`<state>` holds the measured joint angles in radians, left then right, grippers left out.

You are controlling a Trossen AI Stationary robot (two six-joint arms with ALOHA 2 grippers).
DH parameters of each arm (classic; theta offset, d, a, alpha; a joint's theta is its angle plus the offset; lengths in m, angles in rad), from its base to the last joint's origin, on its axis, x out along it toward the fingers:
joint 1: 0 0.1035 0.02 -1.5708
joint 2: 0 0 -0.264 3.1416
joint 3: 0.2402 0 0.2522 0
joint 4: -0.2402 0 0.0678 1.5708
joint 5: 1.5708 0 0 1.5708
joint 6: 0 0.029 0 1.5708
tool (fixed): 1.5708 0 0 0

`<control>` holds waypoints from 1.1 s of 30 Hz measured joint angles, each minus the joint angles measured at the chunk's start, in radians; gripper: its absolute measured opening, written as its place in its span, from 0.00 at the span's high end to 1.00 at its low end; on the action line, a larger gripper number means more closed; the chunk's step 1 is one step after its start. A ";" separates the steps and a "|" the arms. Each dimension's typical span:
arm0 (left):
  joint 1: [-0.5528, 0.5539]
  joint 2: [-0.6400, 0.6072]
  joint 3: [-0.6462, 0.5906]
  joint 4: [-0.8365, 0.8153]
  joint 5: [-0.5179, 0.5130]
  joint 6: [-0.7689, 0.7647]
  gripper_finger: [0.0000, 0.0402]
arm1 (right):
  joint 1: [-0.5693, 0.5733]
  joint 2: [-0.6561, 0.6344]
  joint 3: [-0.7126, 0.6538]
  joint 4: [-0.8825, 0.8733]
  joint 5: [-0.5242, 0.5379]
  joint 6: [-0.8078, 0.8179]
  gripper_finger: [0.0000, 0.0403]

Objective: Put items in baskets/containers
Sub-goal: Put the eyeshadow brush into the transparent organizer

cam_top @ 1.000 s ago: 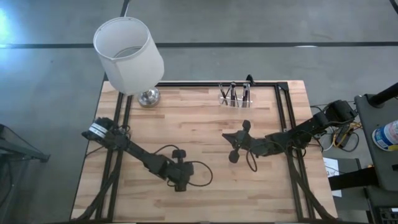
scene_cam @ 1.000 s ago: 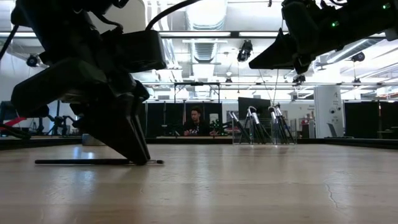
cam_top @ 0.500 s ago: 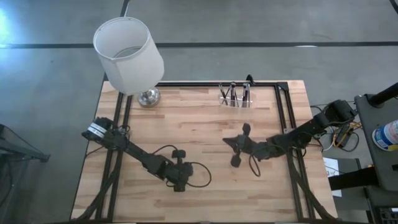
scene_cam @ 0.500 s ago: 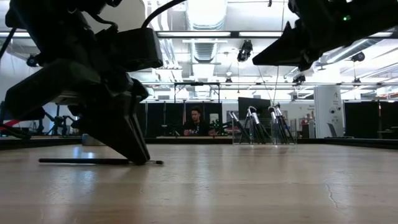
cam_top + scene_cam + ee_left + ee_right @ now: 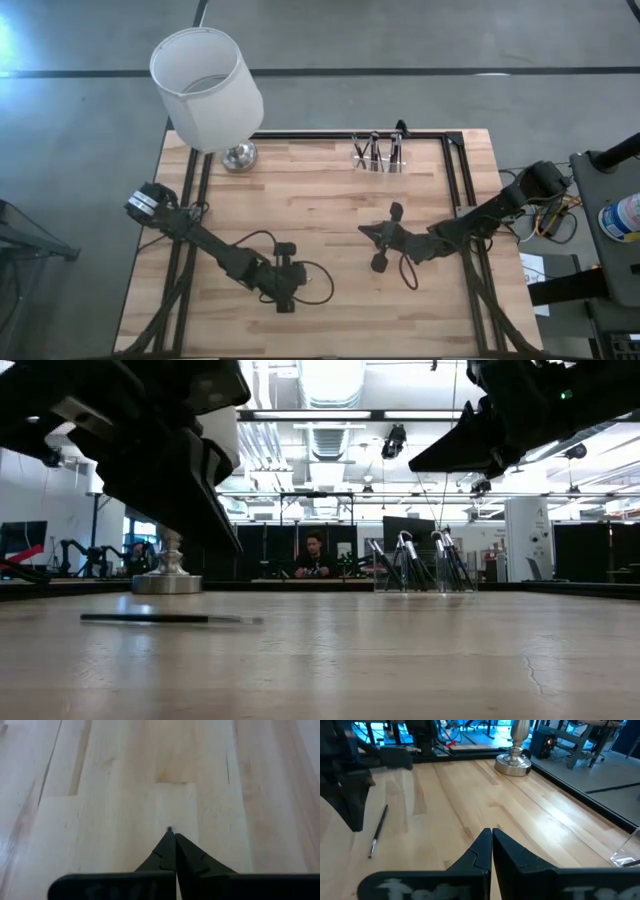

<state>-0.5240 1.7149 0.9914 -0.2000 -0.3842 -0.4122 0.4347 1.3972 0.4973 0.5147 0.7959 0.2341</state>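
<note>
One thin dark stick (image 5: 160,619) lies flat on the wooden table near its front left; it also shows in the right wrist view (image 5: 379,837). My left gripper (image 5: 170,834) hangs shut above the stick (image 5: 220,538), clear of the table and holding nothing. In the high view the left gripper (image 5: 283,300) covers the stick. My right gripper (image 5: 364,231) hovers shut and empty over the table's middle (image 5: 491,832). The clear holder (image 5: 378,155) stands at the far edge with several sticks (image 5: 420,560) upright in it.
A lamp with a big white shade (image 5: 207,88) stands on a metal base (image 5: 167,575) at the far left corner. Black frame rails (image 5: 455,200) run along the table's sides. A person (image 5: 315,555) sits far behind the table. Bare wood lies between the arms.
My left gripper has risen off the table from where its fingertips stood against the stick. The stick has stayed flat on the table.
</note>
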 joint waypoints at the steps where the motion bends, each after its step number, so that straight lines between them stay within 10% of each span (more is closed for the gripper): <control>1: 0.000 -0.001 0.001 0.001 -0.002 0.000 1.00 | 0.000 0.009 0.003 0.001 0.000 0.001 0.98; 33: 0.156 0.118 0.012 0.006 0.120 0.060 0.81 | 0.000 0.066 0.043 0.021 -0.011 -0.043 0.98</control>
<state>-0.3676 1.8324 1.0031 -0.1936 -0.2638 -0.3522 0.4343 1.4628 0.5407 0.5358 0.7849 0.1906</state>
